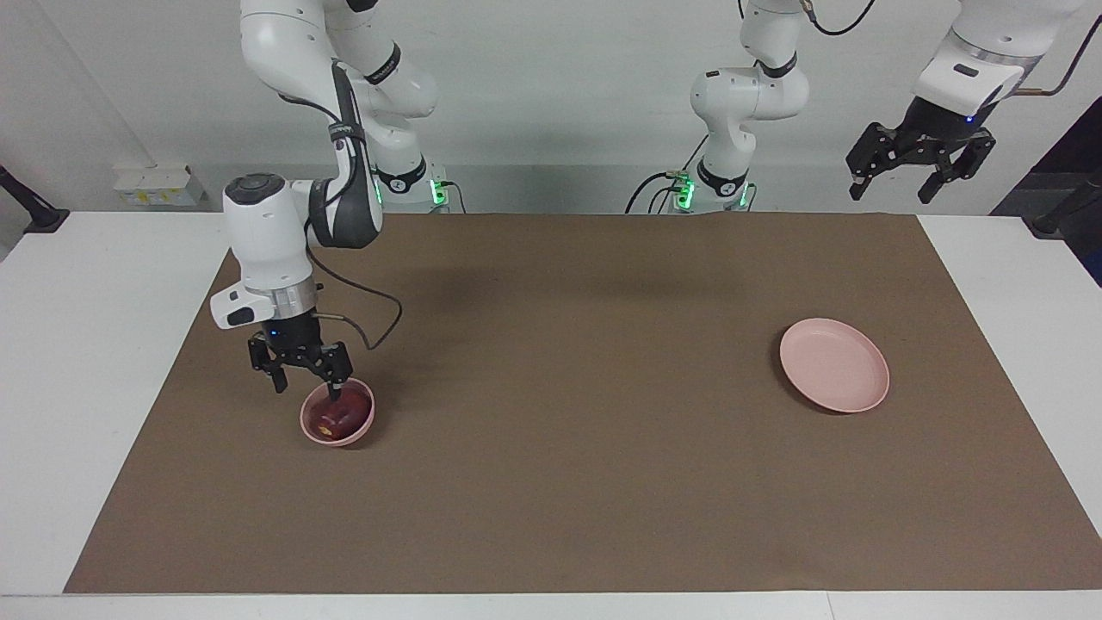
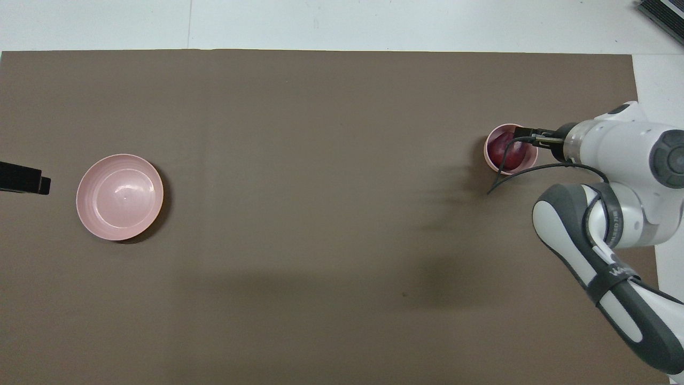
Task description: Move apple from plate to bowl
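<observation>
The dark red apple [image 1: 334, 419] [image 2: 506, 152] lies inside the small pink bowl [image 1: 362, 425] [image 2: 488, 153] toward the right arm's end of the brown mat. My right gripper [image 1: 308, 387] hangs open just above the bowl's rim, off the apple, with one fingertip [image 1: 337, 393] over the fruit. The flat pink plate [image 1: 833, 364] [image 2: 119, 197] sits bare toward the left arm's end. My left gripper [image 1: 904, 185] waits high in the air, open, holding nothing; only its tip [image 2: 24, 179] shows in the overhead view.
The brown mat [image 1: 568, 482] covers most of the white table [image 1: 95, 344]. The right gripper's black cable [image 1: 379, 319] loops above the mat beside the bowl. The right arm's forearm [image 2: 604, 262] reaches over the mat's corner.
</observation>
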